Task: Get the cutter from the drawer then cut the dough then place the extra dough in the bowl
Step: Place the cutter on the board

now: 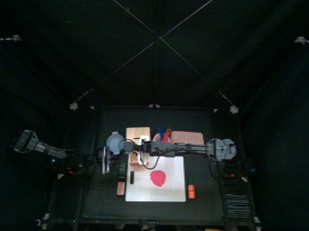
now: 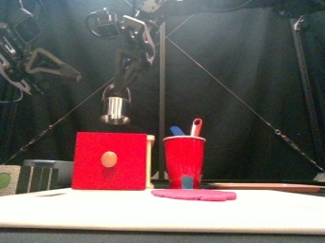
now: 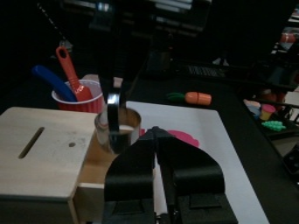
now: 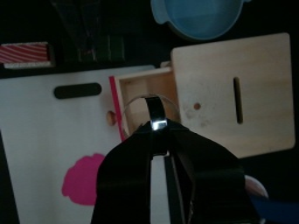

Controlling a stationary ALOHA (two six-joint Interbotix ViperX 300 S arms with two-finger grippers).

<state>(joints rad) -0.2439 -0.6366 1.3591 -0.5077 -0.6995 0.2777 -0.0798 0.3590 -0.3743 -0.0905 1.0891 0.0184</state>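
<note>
Item: right gripper (image 4: pixel 156 133), mine. My jaws are narrow, pinched on the top of the cutter's wire handle, with nothing else between them.

Item: cutter (image 4: pixel 155 108). It is a round metal ring under a thin wire loop. It hangs from my jaws over the open drawer (image 4: pixel 142 91). In the front view it is just above the top of the box and not touching it. From my wrist view, my jaws hide most of the ring.

Item: box (image 4: pixel 233 83). It is pale wood with a slot in the top. Its drawer is pulled out, and the red front faces the board.

Item: board (image 4: pixel 52 131). It is white and lies just in front of the box. The dough (image 4: pixel 84 175) lies flat on it as a whole pink-red disc.

Item: bowl (image 4: pixel 201 16). It is blue-grey and sits on the far side of the box from me.

Item: cup (image 2: pixel 184 159). It is red and stands beside the box, holding a blue knife and a red knife.

Item: left gripper (image 3: pixel 156 162). Its jaws are pressed together and empty. It is near the cutter, apart from it.

Item: orange toy (image 3: pixel 193 98). It lies past the board's edge.
</note>
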